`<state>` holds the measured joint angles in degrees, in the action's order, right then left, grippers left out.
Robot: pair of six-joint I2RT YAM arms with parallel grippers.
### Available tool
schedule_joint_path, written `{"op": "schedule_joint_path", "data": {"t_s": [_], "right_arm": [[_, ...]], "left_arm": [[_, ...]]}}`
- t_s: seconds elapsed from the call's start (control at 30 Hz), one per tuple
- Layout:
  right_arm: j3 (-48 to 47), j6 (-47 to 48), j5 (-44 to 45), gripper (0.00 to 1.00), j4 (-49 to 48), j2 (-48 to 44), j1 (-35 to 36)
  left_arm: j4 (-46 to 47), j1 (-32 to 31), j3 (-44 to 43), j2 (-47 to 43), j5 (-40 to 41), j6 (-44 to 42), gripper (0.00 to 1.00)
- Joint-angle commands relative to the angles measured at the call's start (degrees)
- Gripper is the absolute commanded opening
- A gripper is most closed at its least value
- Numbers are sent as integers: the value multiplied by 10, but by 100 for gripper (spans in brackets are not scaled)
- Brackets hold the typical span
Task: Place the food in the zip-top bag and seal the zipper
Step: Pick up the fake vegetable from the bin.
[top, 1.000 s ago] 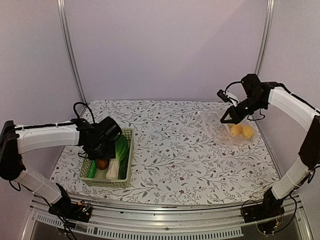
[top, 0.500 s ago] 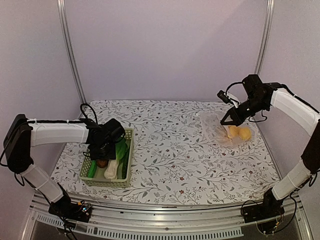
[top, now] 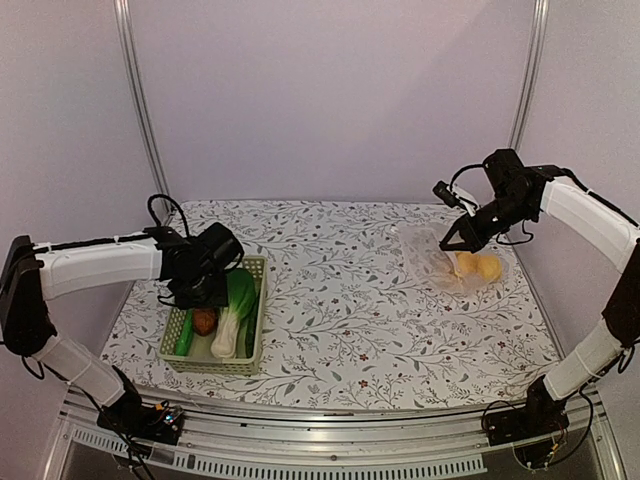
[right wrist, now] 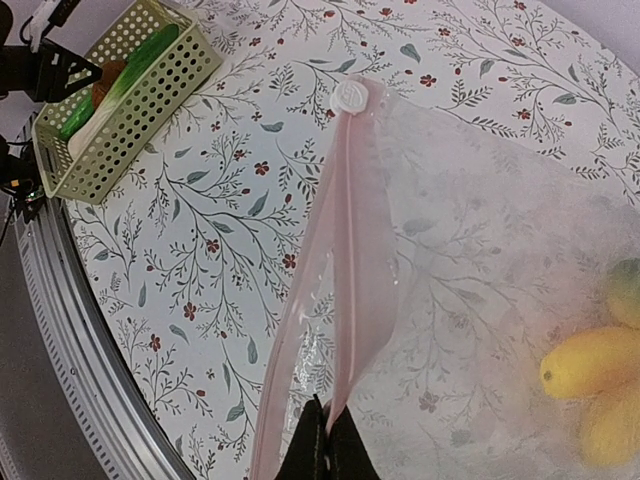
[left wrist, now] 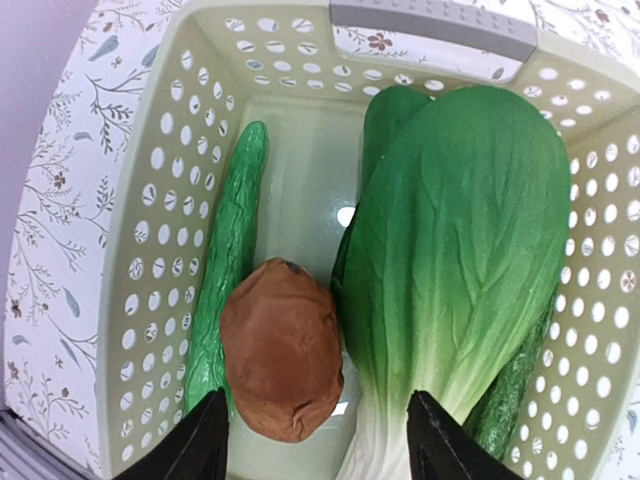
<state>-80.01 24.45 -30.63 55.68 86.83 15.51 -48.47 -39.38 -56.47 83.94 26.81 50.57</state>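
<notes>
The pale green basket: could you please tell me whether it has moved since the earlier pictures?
No. The basket sits at the same spot on the floral tablecloth, near its left edge.

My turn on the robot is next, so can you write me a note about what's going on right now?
Left tool: open, holding nothing, hovering over the brown round piece and the bok choy in the basket.
Right tool: shut on the zipper, lifting that edge of the zip-top bag; the mouth looks open.
Done: the lemon and at least one more yellowish piece lie inside the bag.
Left: move the brown round piece, the bok choy and the cucumber from the basket into the bag, then seal the zipper.
</notes>
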Motion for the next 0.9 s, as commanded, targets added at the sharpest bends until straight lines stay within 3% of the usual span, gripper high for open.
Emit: {"op": "schedule_joint_path", "data": {"t_s": [0.0, 0.33, 0.63, 0.87], "right_arm": [[2, 1, -10, 0, 4, -4, 6], [1, 2, -5, 0, 7, -4, 9], [1, 3, 3, 0, 9, -8, 10], [-20, 7, 6, 0, 23, -6, 18]], "left_arm": [[-10, 18, 1, 18, 3, -8, 60], [10, 30, 13, 87, -11, -16, 60], [8, 35, 4, 88, -17, -22, 40], [-53, 29, -56, 26, -12, -22, 35]]}}
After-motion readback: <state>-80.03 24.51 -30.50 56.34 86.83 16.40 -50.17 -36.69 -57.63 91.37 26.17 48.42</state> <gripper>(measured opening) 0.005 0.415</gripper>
